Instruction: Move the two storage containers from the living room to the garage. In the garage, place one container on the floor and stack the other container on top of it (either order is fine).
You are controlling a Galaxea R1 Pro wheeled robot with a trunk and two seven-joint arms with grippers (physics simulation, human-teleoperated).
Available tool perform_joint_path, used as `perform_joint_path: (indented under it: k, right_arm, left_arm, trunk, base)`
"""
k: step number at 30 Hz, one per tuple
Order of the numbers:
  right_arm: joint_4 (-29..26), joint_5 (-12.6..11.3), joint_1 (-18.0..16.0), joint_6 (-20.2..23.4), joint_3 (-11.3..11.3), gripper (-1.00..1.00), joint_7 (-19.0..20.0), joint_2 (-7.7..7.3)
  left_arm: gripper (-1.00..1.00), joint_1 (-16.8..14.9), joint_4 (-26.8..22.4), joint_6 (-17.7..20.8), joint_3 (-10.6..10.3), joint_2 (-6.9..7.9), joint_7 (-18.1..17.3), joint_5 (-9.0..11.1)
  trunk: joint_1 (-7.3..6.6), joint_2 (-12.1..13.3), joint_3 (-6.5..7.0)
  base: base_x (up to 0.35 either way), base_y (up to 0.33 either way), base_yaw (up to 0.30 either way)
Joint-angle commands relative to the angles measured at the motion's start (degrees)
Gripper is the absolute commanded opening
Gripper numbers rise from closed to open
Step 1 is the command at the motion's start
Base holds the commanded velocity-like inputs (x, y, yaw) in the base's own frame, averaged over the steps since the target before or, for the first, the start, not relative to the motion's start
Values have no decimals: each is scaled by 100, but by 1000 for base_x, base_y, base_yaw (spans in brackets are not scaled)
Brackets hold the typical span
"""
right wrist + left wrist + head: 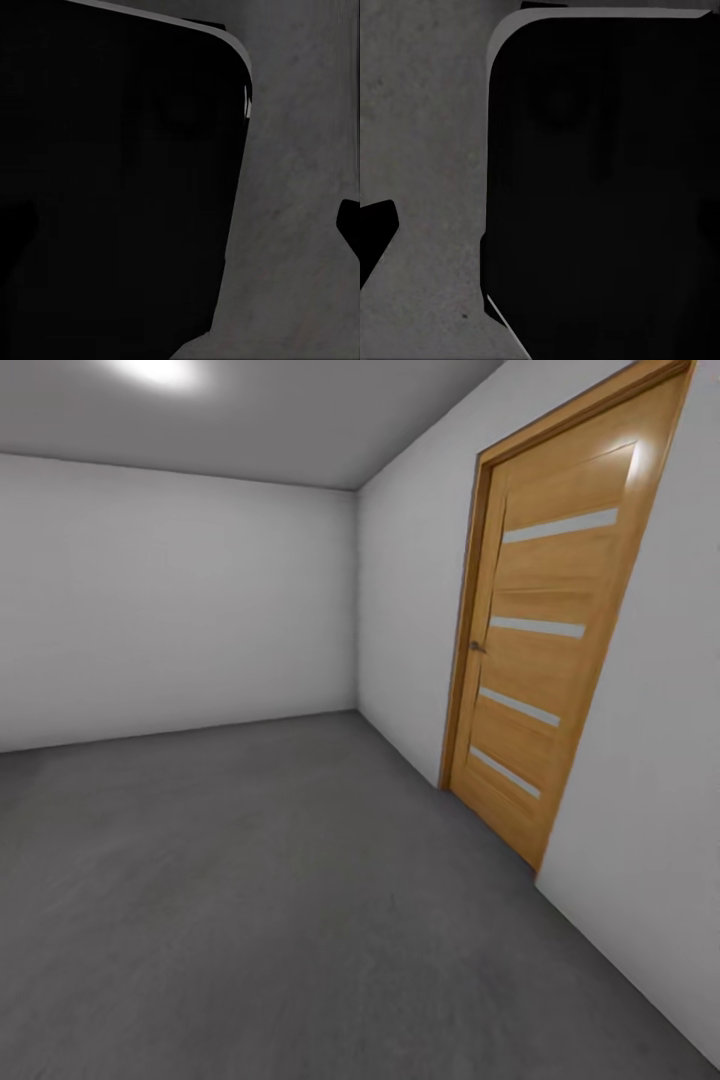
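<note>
Dark grey floor (250, 890) underfoot, white walls (170, 600), wooden plank door (545, 630) at right: garage. Black robot body (607, 187) blocks both wrist views; jaws' state cannot tell. Containers' whereabouts unclear.

A bare, garage-like room inside a home is showing in the head view. Plain white walls (180, 600) are meeting at a corner in the upper middle of the frame, and a dark grey, rough, concrete-like floor (260, 900) is spreading across the lower half. A wooden plank door (545, 630) with pale horizontal strips is standing shut at the right, and a ceiling light (155, 370) is glowing at the upper left.
</note>
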Motion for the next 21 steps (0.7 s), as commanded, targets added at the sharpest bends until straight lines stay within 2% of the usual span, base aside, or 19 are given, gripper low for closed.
perform_joint_path:
  k: [1, 21]
  right_arm:
    - [5, 45, -2, -21, -1, 100, 2, -1]
    - [5, 42, -2, 8, -12, 100, -5, -1]
  left_arm:
    - [100, 0, -1, -4, 3, -1, 6, 37]
    - [100, 0, -1, -3, 3, -1, 6, 37]
  trunk:
    - [3, -2, -4]
    - [3, -2, -4]
  base:
    - [325, 0, -102]
    - [324, 0, -6]
